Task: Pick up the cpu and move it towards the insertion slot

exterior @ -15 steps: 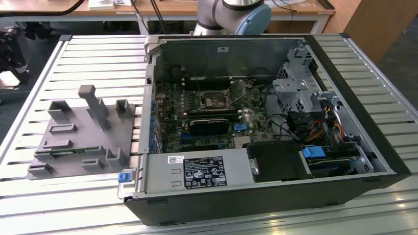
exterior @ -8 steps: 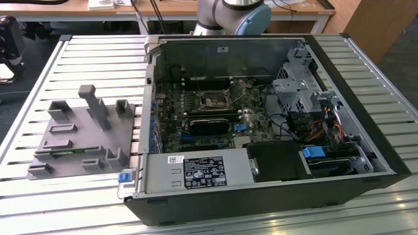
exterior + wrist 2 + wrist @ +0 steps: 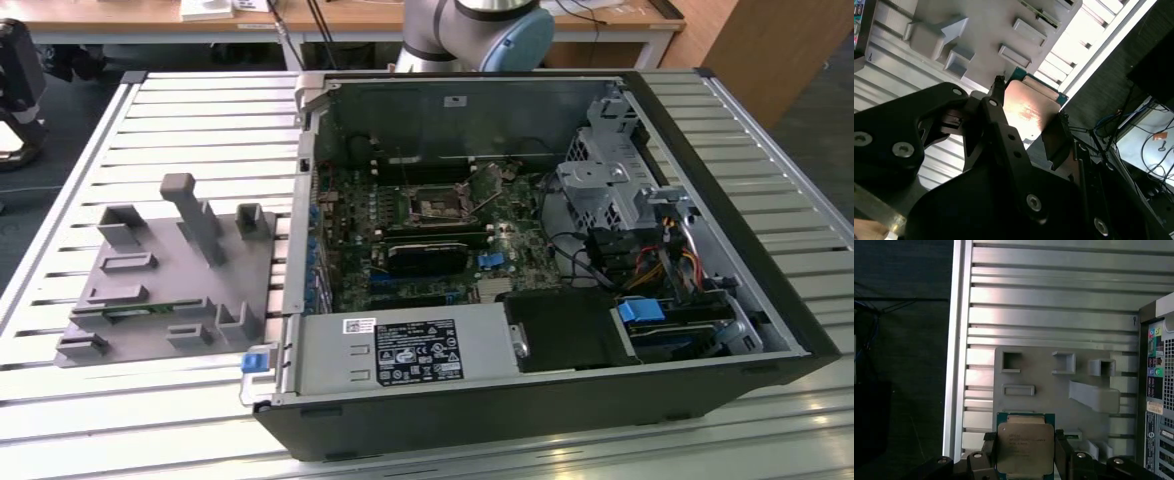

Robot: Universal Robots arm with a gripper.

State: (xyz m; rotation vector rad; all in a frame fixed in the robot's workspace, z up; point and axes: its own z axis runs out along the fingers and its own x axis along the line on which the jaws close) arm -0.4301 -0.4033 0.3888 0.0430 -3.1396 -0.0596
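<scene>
You held the cpu [image 3: 1024, 442] clamped in the jaws of the gripper [image 3: 1026, 462] over the grey fixture [image 3: 1054, 385]; the insertion slot [image 3: 441, 205] lay well apart, asking for a steady carry.

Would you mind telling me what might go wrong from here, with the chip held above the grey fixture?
1. The fingers pinch the flat silvery square cpu by only two opposite edges, so it may tilt or slip in transit.
2. The black metal-framed insertion slot lies deep inside the open black computer case, near cables and a metal drive cage; the fingers might clip them going in.
</scene>
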